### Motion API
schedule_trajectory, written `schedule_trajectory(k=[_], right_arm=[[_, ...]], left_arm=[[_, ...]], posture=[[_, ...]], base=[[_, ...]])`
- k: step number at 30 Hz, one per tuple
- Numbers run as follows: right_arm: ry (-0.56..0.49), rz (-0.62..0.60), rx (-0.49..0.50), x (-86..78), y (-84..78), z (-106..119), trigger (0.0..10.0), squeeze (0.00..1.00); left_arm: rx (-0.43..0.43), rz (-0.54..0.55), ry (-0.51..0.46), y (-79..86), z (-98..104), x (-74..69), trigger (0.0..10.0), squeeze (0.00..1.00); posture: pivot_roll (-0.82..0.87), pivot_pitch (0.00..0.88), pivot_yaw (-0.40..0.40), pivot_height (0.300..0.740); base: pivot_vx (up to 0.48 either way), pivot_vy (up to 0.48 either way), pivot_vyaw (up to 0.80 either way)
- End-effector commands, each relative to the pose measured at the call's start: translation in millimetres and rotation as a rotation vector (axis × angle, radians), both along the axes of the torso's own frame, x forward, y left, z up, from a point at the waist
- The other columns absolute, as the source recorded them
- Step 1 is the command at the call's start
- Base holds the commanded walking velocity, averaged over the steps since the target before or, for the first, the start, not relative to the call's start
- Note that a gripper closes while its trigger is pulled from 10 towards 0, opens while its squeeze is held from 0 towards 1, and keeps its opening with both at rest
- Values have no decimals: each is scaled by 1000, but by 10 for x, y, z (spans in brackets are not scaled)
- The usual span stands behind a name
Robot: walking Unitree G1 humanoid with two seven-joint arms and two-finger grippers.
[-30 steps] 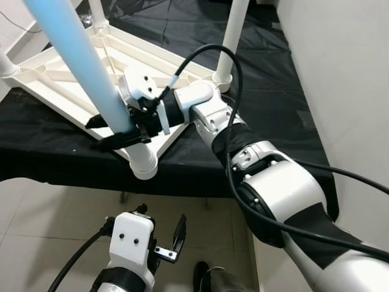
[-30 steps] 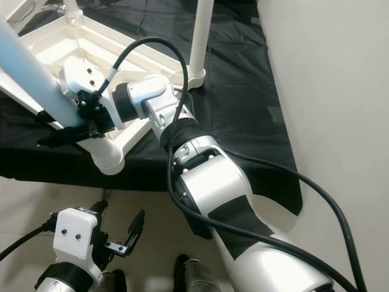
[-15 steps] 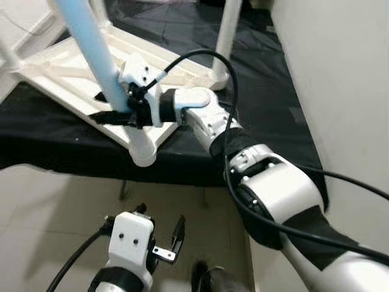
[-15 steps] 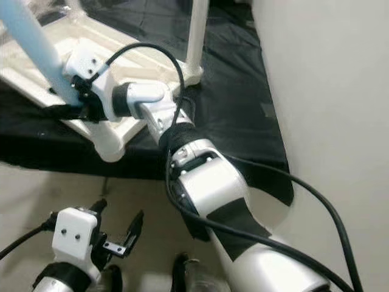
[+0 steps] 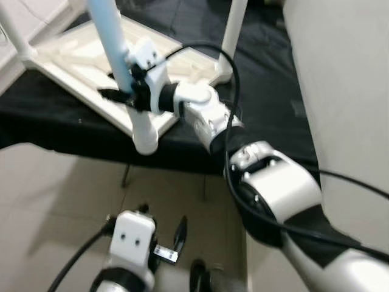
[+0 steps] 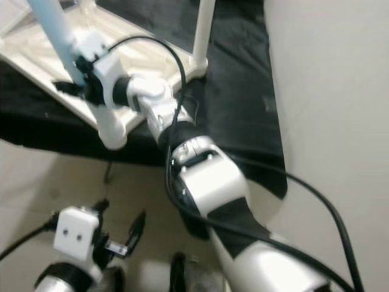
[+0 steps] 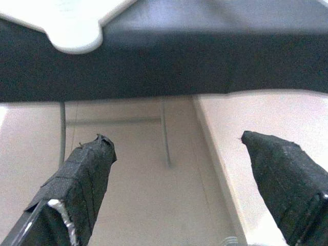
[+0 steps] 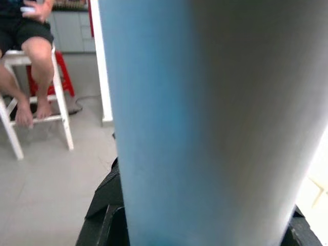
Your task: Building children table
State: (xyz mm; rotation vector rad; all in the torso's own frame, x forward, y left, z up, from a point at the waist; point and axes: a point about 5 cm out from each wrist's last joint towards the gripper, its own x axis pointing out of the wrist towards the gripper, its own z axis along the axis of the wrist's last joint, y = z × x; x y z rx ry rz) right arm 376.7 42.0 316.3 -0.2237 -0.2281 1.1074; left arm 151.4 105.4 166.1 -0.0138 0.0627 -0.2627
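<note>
Left eye view, looking down past the robot's chest: a white children's table (image 5: 73, 58) lies upside down on a surface draped in black cloth (image 5: 267, 79), its ribbed underside facing up. One white leg (image 5: 234, 30) stands fitted in the far corner socket, close to the pale wall (image 5: 346, 91). At the near corner, which overhangs the cloth edge, a white socket (image 5: 144, 131) points upward, and a light blue leg (image 5: 112, 42) rises from it at a slight tilt.

The right gripper (image 5: 124, 94) reaches across from the robot's right and has its black fingers closed around the blue leg just above the socket. In the right wrist view the blue leg (image 8: 205, 118) stands immediately before the lens with the black fingers (image 8: 105, 205) pressed on either side of it; beyond, a seated person's bare legs (image 8: 36, 66) and a white stool (image 8: 59, 102) with red parts are visible on a tiled floor.

The left gripper (image 5: 167, 243) hangs low over the beige floor tiles (image 5: 55, 194), below the table edge and well apart from the work. In the left wrist view its two fingers (image 7: 77, 189) are spread wide with nothing between them, and the table corner (image 7: 74, 31) and cloth edge lie above.
</note>
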Motion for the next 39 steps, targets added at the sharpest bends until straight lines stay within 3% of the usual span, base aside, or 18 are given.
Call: schedule_trajectory(k=[1,12,16,22,29,37,39], right_arm=[[138,-55,-63,54,-64,-364,10000,0],[152,-285,35,141,-100,-315,10000,0],[212,-379,153,184,-143,-236,10000,0],[232,-433,227,207,-177,-194,10000,0],[219,-400,296,194,-162,-53,10000,0],[211,-388,276,193,-170,-125,10000,0],[222,-334,287,172,-148,-150,10000,0]], left_arm=[[1,-7,9,-15,-7,-17,10000,0],[7,-15,8,-25,-12,-18,10000,0],[6,-14,6,-29,-11,-19,10000,0],[7,-14,7,-33,-19,-16,10000,0],[11,-14,7,-23,-22,-21,10000,0],[10,-15,8,-31,-28,-10,10000,0],[10,-16,8,-30,-28,-9,10000,0]], posture=[[91,330,-105,734],[90,318,-104,734],[90,318,-104,734],[91,306,-103,734],[89,304,-105,734],[89,304,-105,734],[89,304,-105,734]], base=[[0,0,0],[0,0,0],[0,0,0],[0,0,0],[0,0,0],[0,0,0],[0,0,0]])
